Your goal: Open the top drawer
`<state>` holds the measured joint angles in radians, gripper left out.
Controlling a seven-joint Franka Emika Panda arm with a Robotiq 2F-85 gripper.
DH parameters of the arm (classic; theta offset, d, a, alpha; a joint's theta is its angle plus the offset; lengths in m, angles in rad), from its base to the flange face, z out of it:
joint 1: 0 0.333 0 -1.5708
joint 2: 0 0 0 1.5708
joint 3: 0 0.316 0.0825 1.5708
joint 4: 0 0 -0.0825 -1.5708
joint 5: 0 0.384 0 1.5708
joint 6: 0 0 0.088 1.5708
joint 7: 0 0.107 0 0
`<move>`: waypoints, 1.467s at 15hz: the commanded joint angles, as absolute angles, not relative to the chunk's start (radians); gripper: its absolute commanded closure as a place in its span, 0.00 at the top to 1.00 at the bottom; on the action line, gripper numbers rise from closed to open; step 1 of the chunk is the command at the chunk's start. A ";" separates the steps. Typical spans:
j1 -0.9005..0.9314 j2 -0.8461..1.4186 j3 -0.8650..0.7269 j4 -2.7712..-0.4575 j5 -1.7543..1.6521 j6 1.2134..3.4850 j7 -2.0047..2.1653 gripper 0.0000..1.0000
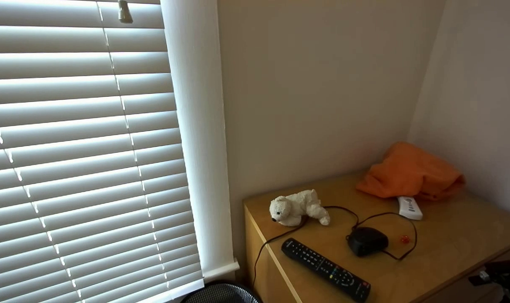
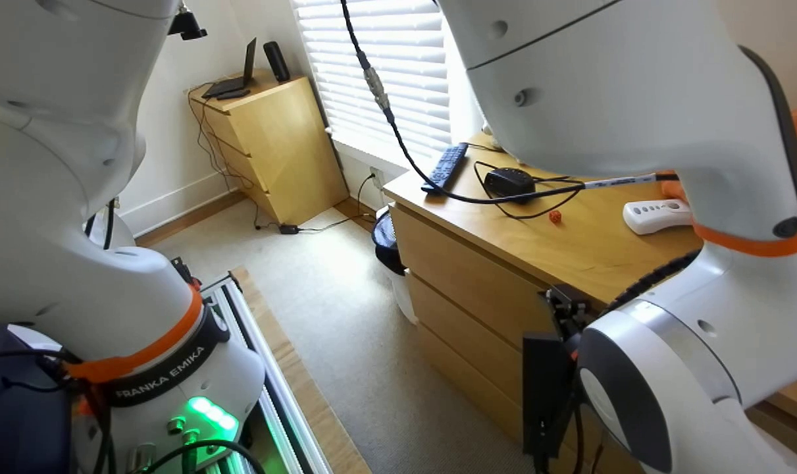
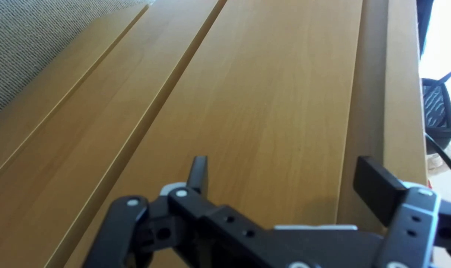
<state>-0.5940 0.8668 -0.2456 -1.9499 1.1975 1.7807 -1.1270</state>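
The top drawer (image 2: 467, 260) is a plain light wood front on the dresser, with no handle showing. It looks shut. In the wrist view the top drawer (image 3: 277, 111) fills the middle, and a recessed gap (image 3: 367, 111) runs between its upper edge and the dresser top's edge. My gripper (image 3: 281, 176) is open and empty, facing the drawer front. One finger is over the drawer panel and the other is over the gap; I cannot tell whether either touches. In an exterior view part of the gripper (image 1: 501, 277) shows at the dresser's front edge. The arm hides the drawer's far part.
On the dresser top (image 1: 444, 235) are a black remote (image 1: 326, 269), a white plush bear (image 1: 299, 208), a black corded device (image 1: 367, 241), a white remote (image 1: 410, 208), a small red object (image 1: 405, 239) and an orange cloth (image 1: 410, 172). A bin (image 2: 388, 243) stands beside the dresser.
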 commanded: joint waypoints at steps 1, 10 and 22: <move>-0.621 0.923 -0.238 -1.903 1.256 1.744 -1.142 1.00; -0.627 0.972 -0.247 -1.874 1.369 1.710 -1.121 1.00; -0.609 0.969 -0.266 -1.923 1.526 1.719 -1.068 1.00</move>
